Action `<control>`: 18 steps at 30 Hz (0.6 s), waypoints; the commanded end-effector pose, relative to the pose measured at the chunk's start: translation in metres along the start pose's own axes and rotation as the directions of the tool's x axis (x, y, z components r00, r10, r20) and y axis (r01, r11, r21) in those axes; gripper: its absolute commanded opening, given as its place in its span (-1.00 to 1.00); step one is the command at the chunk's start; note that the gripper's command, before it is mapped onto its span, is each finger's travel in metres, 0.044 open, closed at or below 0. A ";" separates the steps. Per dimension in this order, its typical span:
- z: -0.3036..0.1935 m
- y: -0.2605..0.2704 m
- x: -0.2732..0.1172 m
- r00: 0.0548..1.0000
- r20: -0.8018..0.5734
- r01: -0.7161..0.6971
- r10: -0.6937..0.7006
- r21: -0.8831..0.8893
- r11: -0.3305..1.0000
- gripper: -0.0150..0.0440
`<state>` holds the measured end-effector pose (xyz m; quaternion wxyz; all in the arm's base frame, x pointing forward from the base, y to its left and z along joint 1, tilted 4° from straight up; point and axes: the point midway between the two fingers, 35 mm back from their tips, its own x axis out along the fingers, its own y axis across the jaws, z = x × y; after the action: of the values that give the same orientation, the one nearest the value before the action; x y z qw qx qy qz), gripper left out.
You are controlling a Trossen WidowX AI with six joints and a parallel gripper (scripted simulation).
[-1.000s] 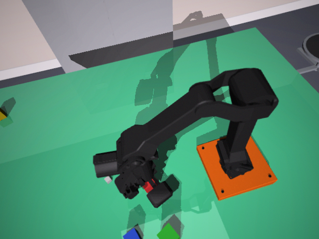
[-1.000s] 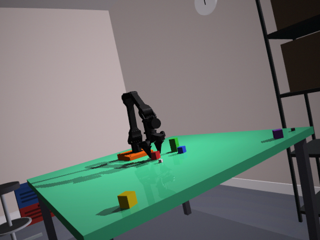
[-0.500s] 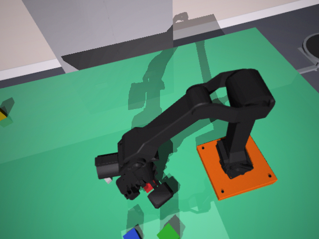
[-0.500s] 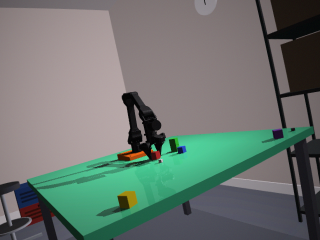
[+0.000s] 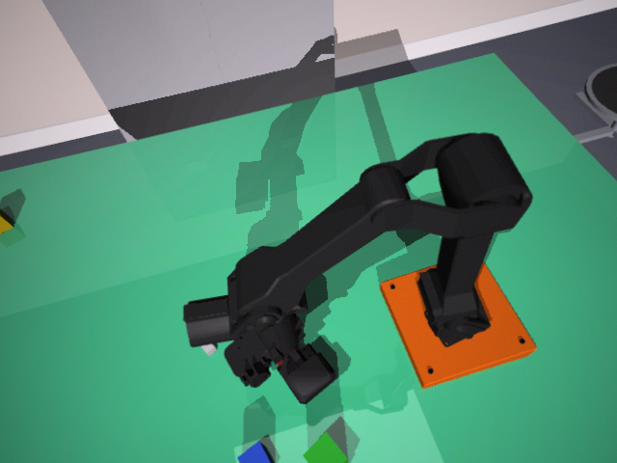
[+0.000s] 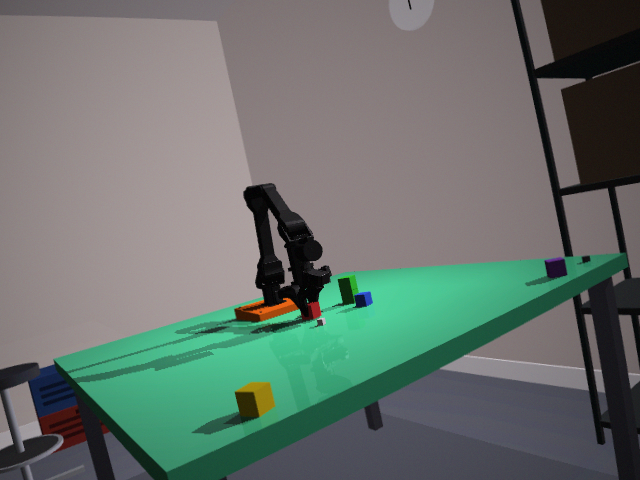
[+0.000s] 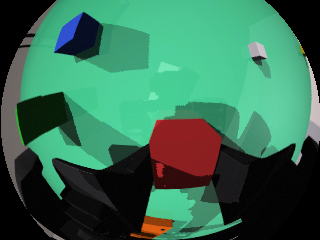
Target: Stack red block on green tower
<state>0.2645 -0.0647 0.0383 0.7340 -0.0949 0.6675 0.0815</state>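
Observation:
The red block [image 5: 280, 363] [image 6: 314, 310] [image 7: 185, 137] is low at the table top, between my two black fingers. My gripper [image 6: 310, 307] [image 7: 180, 144] is shut on the red block, with a finger against each side in the wrist view. In the top view the arm hides most of the block. The green tower [image 5: 325, 450] [image 6: 347, 289] [image 7: 42, 118] stands upright, apart from the gripper, at the lower edge of the top view and at the left in the wrist view.
A blue block [image 5: 254, 453] [image 6: 363, 299] [image 7: 70, 36] is close beside the green tower. A small white cube [image 5: 209, 349] [image 6: 321, 321] [image 7: 257, 50] lies near the gripper. A yellow block [image 6: 254, 399] and a purple block [image 6: 555, 267] are farther off. The arm stands on an orange base [image 5: 408, 339].

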 end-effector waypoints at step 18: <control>0.000 0.000 -0.069 1.000 0.001 0.003 -0.003 0.004 1.000 -0.49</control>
<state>0.2585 -0.0636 0.0908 0.7307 -0.0930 0.6713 0.0824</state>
